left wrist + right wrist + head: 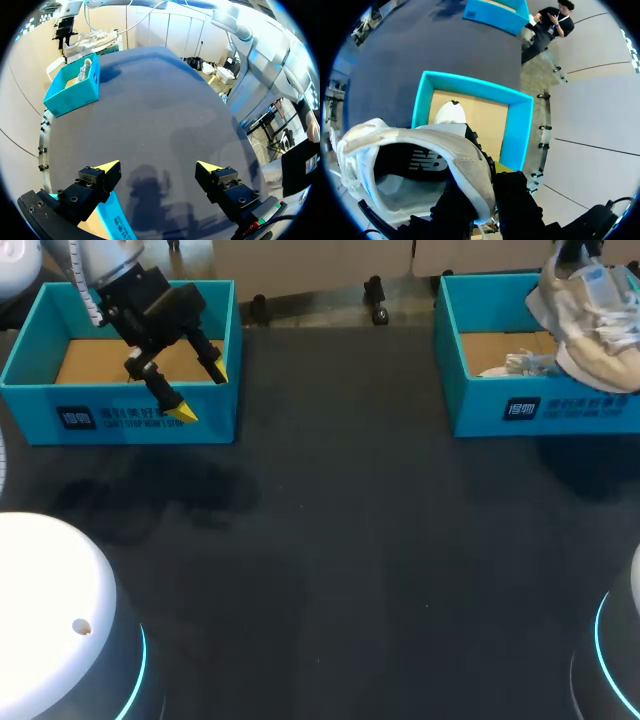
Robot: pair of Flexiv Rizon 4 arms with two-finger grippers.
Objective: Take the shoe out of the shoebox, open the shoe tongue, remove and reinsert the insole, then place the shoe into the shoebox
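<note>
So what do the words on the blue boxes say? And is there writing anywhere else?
Front of the left shoebox: a white logo and lines of print, the lower one reading "CAN'T STOP WON'T STOP".
Front of the right shoebox: the same kind of white print, too blurred to read.
Inside the shoe, right wrist view: a pale logo mark on the dark lining, no word I can read.
I can read no other text.

White shoe (pixel 420 150) in the tool (pixel 487 197), above the teal shoebox (pixel 517 130)
</note>
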